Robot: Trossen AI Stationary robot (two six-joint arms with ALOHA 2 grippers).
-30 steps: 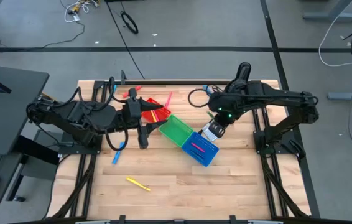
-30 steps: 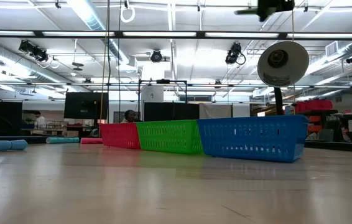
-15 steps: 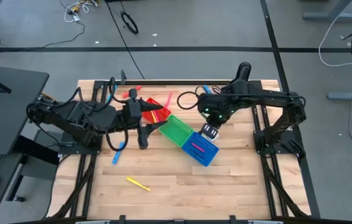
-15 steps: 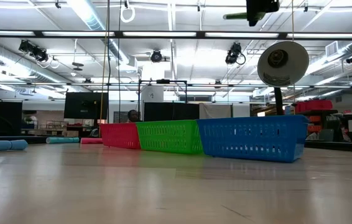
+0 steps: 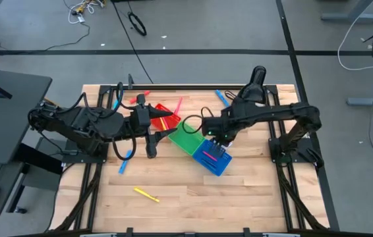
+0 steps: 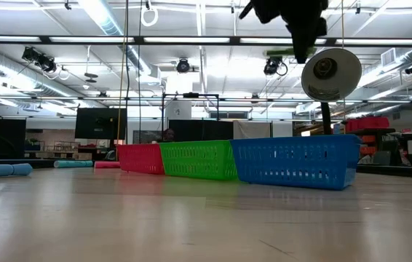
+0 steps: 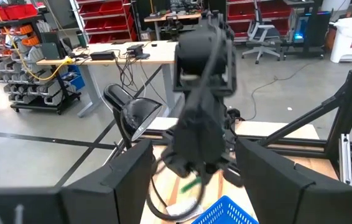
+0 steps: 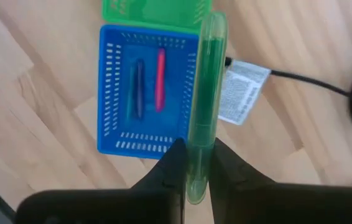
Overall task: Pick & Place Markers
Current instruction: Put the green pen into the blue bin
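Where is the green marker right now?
The right claw holds the green marker in the air, above the blue bin, next to the green bin.

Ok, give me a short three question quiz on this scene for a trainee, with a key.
1. True or false: the right end effector holds a green marker.
2. Which bin holds a pink marker: A red, B green, C blue?
3. Fill in: a yellow marker lies on the ____.

Key: 1 true. 2 C. 3 table.
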